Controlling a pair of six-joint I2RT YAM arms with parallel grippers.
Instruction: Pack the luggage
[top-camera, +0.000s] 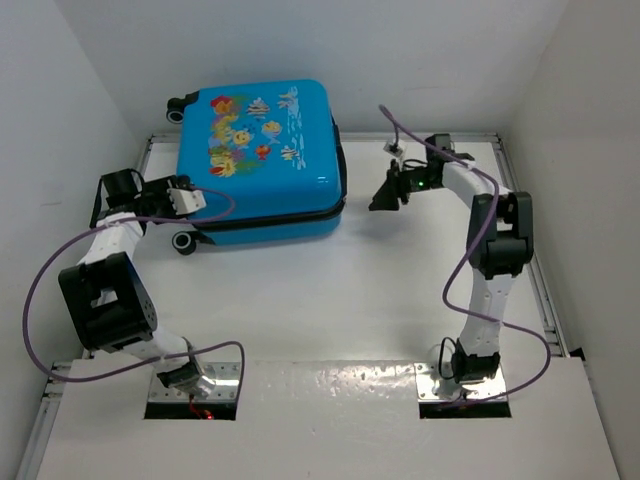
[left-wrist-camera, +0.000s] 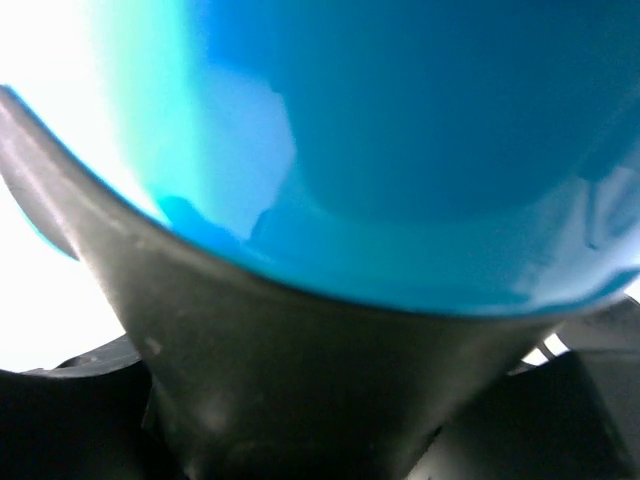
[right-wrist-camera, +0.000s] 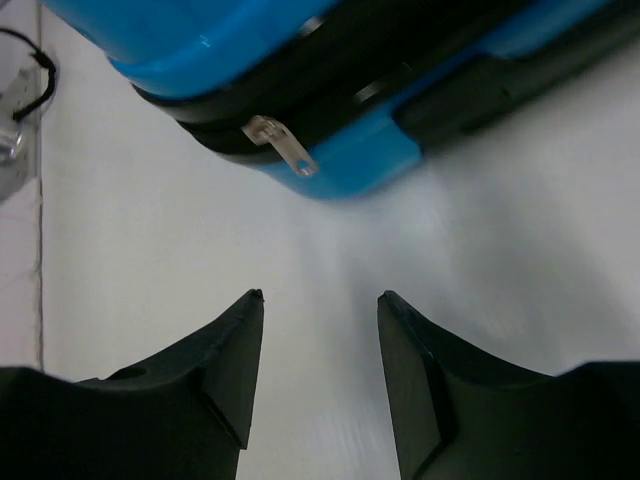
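Left hand (top-camera: 186, 198) pressed at luggage (top-camera: 262, 160) left edge; gripping or not, unclear. Luggage flat, zipped, at back of bench (top-camera: 330, 300). Right hand (right-wrist-camera: 320, 300) spread, empty, near zipper pull (right-wrist-camera: 282, 143).

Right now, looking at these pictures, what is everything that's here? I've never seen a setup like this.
luggage: one, bright blue with cartoon fish prints, lying flat with its halves together at the far left of the table.
wheels: two showing, black, on the luggage's left end.
zipper pull: one, silver, on the black zipper band, on the side facing the right gripper.
table: one, white, under everything.
cables: two, purple, one looping along each arm.
left gripper: one, black and white, against the luggage's left side; open or shut is unclear.
right gripper: one, black, right of the luggage, open and empty.
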